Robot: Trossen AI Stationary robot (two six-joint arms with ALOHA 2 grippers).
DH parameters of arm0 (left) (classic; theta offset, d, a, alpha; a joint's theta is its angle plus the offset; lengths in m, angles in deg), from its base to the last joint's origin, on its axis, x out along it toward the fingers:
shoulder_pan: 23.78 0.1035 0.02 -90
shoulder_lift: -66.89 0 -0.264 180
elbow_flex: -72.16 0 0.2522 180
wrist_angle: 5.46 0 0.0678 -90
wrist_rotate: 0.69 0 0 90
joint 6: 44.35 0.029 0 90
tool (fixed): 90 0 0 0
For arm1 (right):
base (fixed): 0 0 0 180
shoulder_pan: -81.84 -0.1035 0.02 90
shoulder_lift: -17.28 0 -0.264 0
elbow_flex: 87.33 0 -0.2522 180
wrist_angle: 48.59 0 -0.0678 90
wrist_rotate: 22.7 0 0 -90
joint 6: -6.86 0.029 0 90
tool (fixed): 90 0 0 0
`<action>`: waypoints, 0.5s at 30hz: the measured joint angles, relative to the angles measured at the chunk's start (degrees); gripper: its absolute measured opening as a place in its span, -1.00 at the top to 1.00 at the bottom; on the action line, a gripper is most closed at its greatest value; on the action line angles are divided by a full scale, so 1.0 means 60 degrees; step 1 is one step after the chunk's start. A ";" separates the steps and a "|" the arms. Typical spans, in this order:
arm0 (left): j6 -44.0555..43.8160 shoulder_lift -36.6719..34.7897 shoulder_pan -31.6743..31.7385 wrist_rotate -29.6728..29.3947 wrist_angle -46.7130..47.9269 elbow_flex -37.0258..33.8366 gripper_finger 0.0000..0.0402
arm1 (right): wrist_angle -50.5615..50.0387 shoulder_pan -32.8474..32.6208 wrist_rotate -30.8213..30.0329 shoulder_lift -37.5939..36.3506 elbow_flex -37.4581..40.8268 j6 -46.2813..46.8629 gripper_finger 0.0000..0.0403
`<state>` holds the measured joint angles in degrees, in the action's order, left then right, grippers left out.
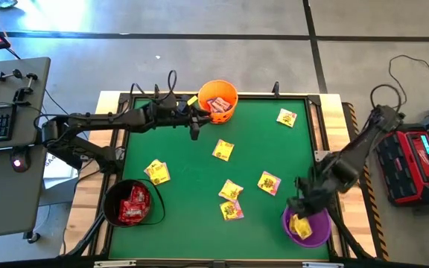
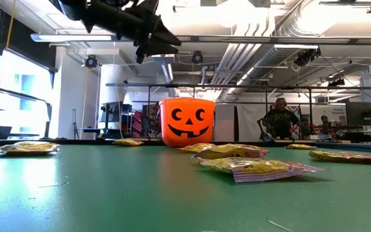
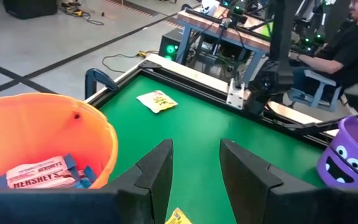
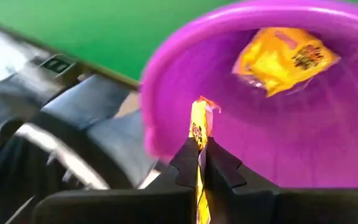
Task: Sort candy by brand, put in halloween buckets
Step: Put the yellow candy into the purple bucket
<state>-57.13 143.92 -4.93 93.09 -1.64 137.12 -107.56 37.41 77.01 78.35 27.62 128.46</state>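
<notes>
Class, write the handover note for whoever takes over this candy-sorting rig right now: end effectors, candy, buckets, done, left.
Right end effector: shut on a yellow packet, above the purple bucket, which already holds one yellow packet.
Left end effector: open, empty, beside the orange bucket, which holds white-and-blue packets.
Black bucket: red packets inside.
Left: several yellow packets loose on the green mat, plus the held one.

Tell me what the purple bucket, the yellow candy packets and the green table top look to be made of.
Purple bucket: likely moulded plastic, smooth with a soft sheen along its rim. Yellow candy packets: thin glossy film, probably plastic wrapper; they crinkle and have flat crimped edges. One is pinched edge-on in the right gripper over the bucket. Green table top: a matte, even sheet, perhaps felt or a mat; the look leaves it open.
</notes>
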 joint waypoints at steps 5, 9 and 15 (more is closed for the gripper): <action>0.0000 0.0000 0.0187 0.0014 -0.0010 0.0000 0.38 | -0.0283 -0.0549 -0.0397 0.1055 -0.0002 0.0843 1.00; 0.0002 0.0000 0.0308 0.0096 -0.0010 0.0000 0.38 | -0.1417 -0.0730 -0.0408 0.1714 -0.0379 0.0998 1.00; 0.0179 0.0000 0.0367 0.0196 0.0240 0.0000 0.38 | -0.2844 -0.0742 -0.0412 0.1957 -0.1428 0.0691 0.82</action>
<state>-56.05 143.92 -2.73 94.26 -0.20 137.12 -124.62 32.96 74.54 90.09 19.06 132.60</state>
